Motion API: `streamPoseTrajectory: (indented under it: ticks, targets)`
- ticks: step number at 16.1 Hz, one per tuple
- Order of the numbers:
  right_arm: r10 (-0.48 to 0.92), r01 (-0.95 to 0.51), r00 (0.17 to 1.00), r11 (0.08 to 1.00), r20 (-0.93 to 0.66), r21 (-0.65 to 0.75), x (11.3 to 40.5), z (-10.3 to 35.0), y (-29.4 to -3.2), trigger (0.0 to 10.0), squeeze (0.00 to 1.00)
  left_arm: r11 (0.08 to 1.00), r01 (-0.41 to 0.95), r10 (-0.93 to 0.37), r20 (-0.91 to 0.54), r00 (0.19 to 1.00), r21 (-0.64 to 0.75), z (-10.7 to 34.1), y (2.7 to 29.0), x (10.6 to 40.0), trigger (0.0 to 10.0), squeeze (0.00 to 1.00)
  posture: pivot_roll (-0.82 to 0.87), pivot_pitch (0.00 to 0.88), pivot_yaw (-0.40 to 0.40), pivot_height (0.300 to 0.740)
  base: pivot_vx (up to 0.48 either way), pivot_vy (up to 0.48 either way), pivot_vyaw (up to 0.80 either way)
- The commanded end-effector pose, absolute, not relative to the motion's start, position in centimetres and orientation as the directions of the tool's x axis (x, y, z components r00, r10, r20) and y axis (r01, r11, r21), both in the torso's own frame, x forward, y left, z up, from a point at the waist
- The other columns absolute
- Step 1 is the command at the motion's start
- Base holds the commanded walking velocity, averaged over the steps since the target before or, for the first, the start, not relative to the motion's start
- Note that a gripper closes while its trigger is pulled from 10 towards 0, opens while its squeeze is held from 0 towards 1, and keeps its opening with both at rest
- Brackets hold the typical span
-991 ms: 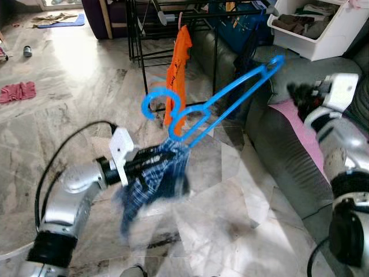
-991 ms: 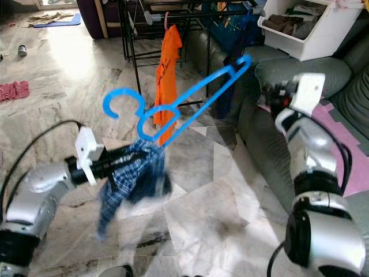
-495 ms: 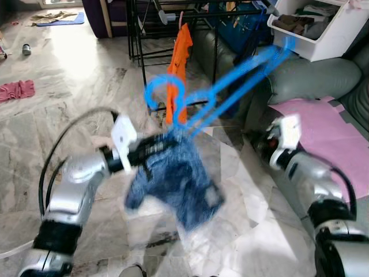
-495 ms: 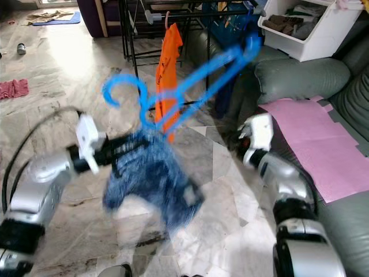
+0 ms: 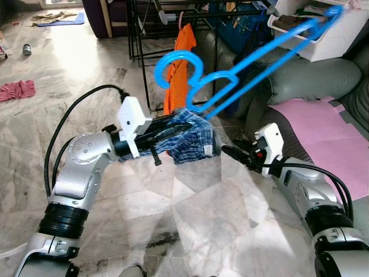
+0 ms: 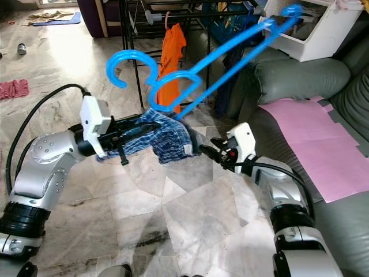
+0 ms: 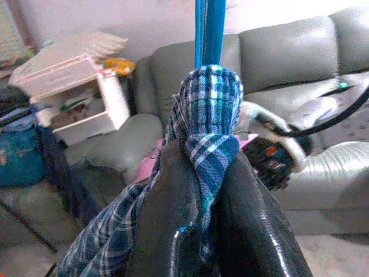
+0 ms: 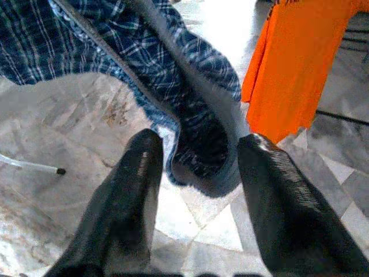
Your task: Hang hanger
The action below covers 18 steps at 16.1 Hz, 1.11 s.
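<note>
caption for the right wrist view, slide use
Right tool, fingers open, reaching toward the hem of the blue plaid shorts, with an orange shirt hanging behind over the marble floor.

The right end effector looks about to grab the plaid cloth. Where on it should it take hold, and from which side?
Probably the loose hem of the plaid cloth, approached from the robot's right. That edge hangs free, facing the open right end effector, while the left end effector pinches the cloth's other end at the blue hanger.

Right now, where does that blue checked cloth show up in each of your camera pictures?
Left eye: checked cloth at centre, under the blue hanger.
Right eye: centre.
Left wrist: pinched between the left gripper fingers.
Right wrist: ahead of the open right gripper.
Shared landmark: orange garment.
</note>
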State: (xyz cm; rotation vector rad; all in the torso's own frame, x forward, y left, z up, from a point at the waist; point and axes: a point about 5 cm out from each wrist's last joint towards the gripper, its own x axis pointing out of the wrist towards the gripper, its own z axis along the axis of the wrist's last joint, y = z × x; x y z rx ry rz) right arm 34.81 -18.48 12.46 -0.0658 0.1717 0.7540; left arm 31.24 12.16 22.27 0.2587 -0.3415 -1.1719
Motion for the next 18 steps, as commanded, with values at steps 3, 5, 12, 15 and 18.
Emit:
streamPoseTrajectory:
  ticks: [3, 5, 12, 15, 18]
  targets:
    - [0.670, -0.686, 0.722, 0.725, -0.176, -0.055, 35.2, 13.2, -18.6, 10.0, 1.00, 0.321, 0.844, -0.947, 0.140, 0.289, 0.429, 23.8, 11.3, 30.9, 0.0, 0.00, 0.09, 0.109, -0.075, 0.740, 0.000, 0.000, 0.00]
    - [0.670, -0.686, 0.722, 0.725, -0.176, -0.055, 35.2, 13.2, -18.6, 10.0, 1.00, 0.321, 0.844, -0.947, 0.140, 0.289, 0.429, 23.8, 11.3, 30.9, 0.0, 0.00, 0.09, 0.109, -0.075, 0.740, 0.000, 0.000, 0.00]
    - [0.718, -0.732, 0.680, 0.675, -0.147, -0.088, 35.4, 14.1, -17.4, 10.0, 0.00, 0.258, 0.844, -0.966, 0.113, 0.232, 0.471, 24.6, 10.4, 30.6, 0.0, 0.00, 0.10, 0.110, -0.069, 0.740, 0.000, 0.000, 0.00]
    - [0.712, -0.724, 0.689, 0.683, -0.135, -0.095, 35.7, 14.5, -17.2, 10.0, 0.00, 0.245, 0.846, -0.970, 0.108, 0.220, 0.474, 24.5, 10.2, 30.5, 0.0, 0.00, 0.10, 0.106, -0.069, 0.740, 0.000, 0.000, 0.00]
    - [0.711, -0.726, 0.687, 0.682, -0.147, -0.090, 35.8, 14.0, -16.7, 10.0, 0.00, 0.210, 0.852, -0.978, 0.106, 0.182, 0.480, 24.5, 9.5, 29.8, 0.0, 0.00, 0.10, 0.107, -0.073, 0.740, 0.000, 0.000, 0.00]
